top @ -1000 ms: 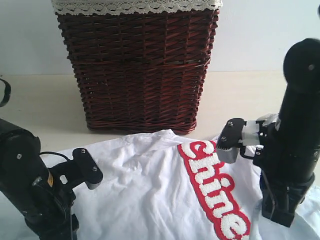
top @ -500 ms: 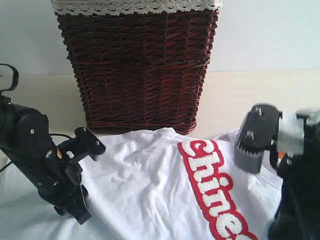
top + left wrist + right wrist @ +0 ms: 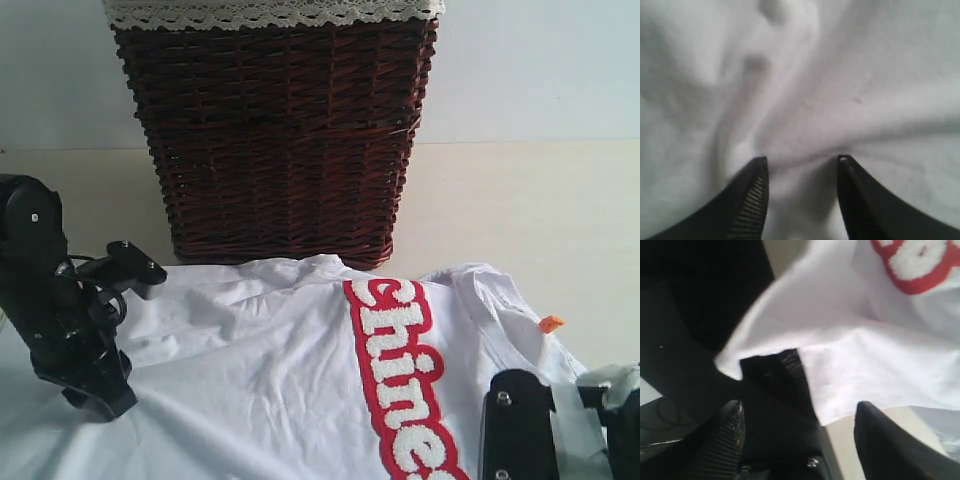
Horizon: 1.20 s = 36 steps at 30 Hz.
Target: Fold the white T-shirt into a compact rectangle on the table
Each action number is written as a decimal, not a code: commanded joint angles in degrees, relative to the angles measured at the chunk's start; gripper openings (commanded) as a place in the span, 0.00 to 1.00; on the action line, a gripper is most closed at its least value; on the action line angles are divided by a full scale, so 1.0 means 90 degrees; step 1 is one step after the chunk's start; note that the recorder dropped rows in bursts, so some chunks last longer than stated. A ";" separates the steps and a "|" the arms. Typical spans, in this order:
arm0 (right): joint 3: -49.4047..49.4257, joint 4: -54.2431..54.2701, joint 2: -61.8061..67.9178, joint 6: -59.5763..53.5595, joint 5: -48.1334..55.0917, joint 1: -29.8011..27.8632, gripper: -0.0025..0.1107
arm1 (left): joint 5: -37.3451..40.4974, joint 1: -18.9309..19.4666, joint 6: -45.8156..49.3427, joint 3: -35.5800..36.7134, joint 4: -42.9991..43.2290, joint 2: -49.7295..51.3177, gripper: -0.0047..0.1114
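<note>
So the white T-shirt (image 3: pixel 270 370) is lying spread out on the table (image 3: pixel 520 210), right in front of the dark wicker basket (image 3: pixel 270 140) with the lace trim (image 3: pixel 270 12) along its top. The shirt's far edge reaches the foot of the basket, as far as I can see. It's pretty rumpled and not folded into anything neat. The red band with the fuzzy white letters (image 3: pixel 395 370) runs diagonally down the right half of it, and the little orange loop (image 3: pixel 549 323) sticks out at the collar over on the right. The left gripper (image 3: pixel 802 167) is down on the shirt's left side. Up close its two black fingers (image 3: pixel 752 200) stand apart, tips on the cloth, with creases running into the gap between them. The right gripper (image 3: pixel 797 407) is raised at the near right corner. Its fingers are spread wide, a loose edge of the shirt hangs just past them, and nothing is clamped.
</note>
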 commanded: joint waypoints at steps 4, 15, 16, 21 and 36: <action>-0.0427 -0.1808 0.0093 0.0696 -0.1312 0.0036 0.53 | 0.0970 0.0014 0.0120 0.0002 -0.0124 -0.0858 0.43; -0.0427 -0.3998 0.2138 0.2671 -0.3829 0.0022 0.02 | 0.2240 -0.0215 0.1066 0.0002 -0.2145 -0.1708 0.43; -0.0427 -0.4324 0.2340 0.2974 -0.3874 0.0008 0.02 | 0.2254 -0.0310 0.1066 0.0048 -0.2078 -0.1707 0.43; -0.0427 -0.4484 0.3167 0.3295 -0.4555 -0.0355 0.02 | 0.1824 -0.0771 0.1089 0.0443 -0.1911 -0.1707 0.43; -0.1097 -0.4287 0.4154 0.3409 -0.4196 -0.1789 0.02 | 0.1033 -0.0859 0.0806 0.0905 -0.1267 -0.1707 0.43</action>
